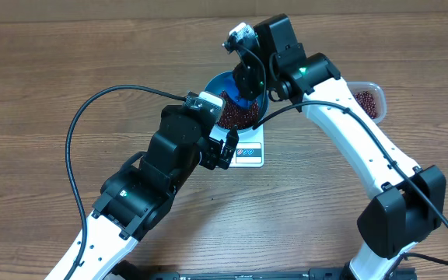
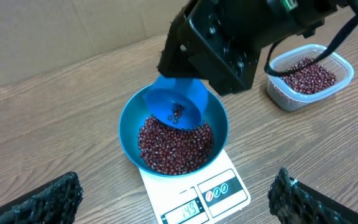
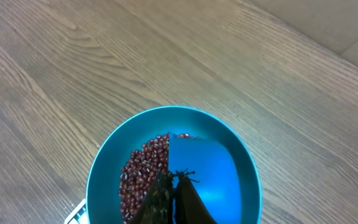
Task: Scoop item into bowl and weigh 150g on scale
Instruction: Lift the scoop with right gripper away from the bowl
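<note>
A deep blue bowl [image 2: 124,134] stands on the white scale [image 2: 194,193], holding a heap of dark red-brown beans [image 2: 176,146]. The scale's display [image 2: 188,211] shows 149. My right gripper [image 3: 174,180] is shut on a small blue scoop [image 2: 179,102], tilted over the bowl with a few beans left in it. From the right wrist, the scoop [image 3: 204,171] covers the right half of the bowl [image 3: 98,174], with the beans [image 3: 142,171] to its left. My left gripper [image 2: 176,196] hangs open and empty above the left edge of the scale [image 1: 249,152].
A clear plastic container [image 2: 309,74] of more beans sits on the wooden table to the right of the bowl, seen overhead behind the right arm [image 1: 368,101]. Black cables loop over the table at the left. Both arms crowd the bowl.
</note>
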